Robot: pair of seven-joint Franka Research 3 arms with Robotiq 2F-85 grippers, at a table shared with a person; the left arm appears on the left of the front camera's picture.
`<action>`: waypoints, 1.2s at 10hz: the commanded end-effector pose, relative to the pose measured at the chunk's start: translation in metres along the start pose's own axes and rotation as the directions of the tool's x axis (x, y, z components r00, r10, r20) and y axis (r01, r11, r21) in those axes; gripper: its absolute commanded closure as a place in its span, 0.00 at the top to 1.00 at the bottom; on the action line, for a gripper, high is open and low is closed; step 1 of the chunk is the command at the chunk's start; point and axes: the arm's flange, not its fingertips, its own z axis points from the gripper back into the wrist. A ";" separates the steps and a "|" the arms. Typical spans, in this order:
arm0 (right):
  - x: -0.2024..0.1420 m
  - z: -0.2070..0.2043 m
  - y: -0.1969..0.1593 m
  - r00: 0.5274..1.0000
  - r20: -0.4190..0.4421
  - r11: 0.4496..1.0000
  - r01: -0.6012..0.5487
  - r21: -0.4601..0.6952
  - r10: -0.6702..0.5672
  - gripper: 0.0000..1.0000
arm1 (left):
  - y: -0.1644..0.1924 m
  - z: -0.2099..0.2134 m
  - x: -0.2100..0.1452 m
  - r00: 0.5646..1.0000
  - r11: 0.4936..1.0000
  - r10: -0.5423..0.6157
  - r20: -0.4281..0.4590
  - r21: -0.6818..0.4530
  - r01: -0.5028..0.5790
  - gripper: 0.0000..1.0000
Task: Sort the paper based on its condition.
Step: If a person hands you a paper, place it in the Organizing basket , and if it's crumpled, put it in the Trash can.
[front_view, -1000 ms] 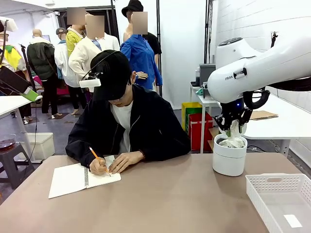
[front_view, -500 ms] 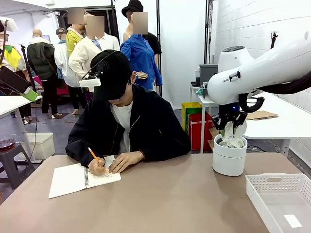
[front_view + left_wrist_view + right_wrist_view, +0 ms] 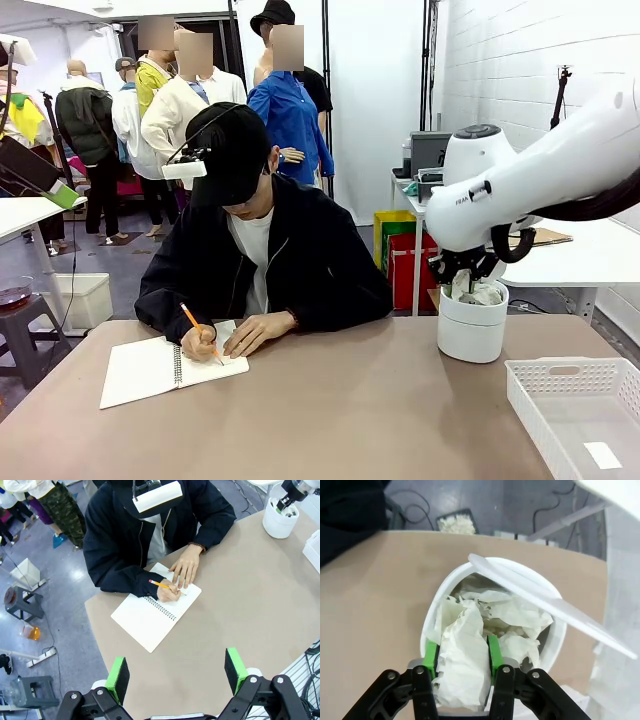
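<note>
My left hand [image 3: 176,672] hangs high over the near edge of the surface [image 3: 240,605]. Its green pads [image 3: 118,678] are wide apart with nothing between them.

At the near right corner stands a white slotted basket [image 3: 570,378] with a small flat white slip [image 3: 603,455] on its floor.

Farther in, toward the left edge, lies an open spiral-bound notebook [image 3: 150,370]. The person across from me is bent over it. One of their hands [image 3: 200,345] holds an orange pencil [image 3: 192,318] with its tip on the page. The other hand [image 3: 258,330] rests at the page's far edge.

Near the far right corner sits a round white bin [image 3: 470,340]. My right hand [image 3: 468,278] reaches down into its mouth. There its fingers [image 3: 431,655] are clamped on either side of a paper lump [image 3: 462,630], a creased white wad that rises between them. More crumpled paper [image 3: 520,617] fills the bin below and beside it. A thin white lid [image 3: 560,615] stands tilted across one side of the rim.
</note>
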 end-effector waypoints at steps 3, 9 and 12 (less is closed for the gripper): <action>-0.023 -0.011 -0.011 0.999 0.021 1.000 0.029 0.000 -0.029 0.45 | 0.001 0.000 0.000 1.000 1.000 0.001 -0.002 0.010 -0.001 1.00; -0.025 0.005 -0.017 0.999 0.014 0.998 0.040 0.052 -0.041 1.00 | 0.001 0.000 0.000 1.000 1.000 0.001 -0.002 0.010 -0.001 1.00; -0.023 0.012 -0.020 0.998 0.004 0.997 0.065 0.044 -0.065 1.00 | 0.001 0.000 0.000 1.000 1.000 0.001 -0.002 0.010 -0.001 1.00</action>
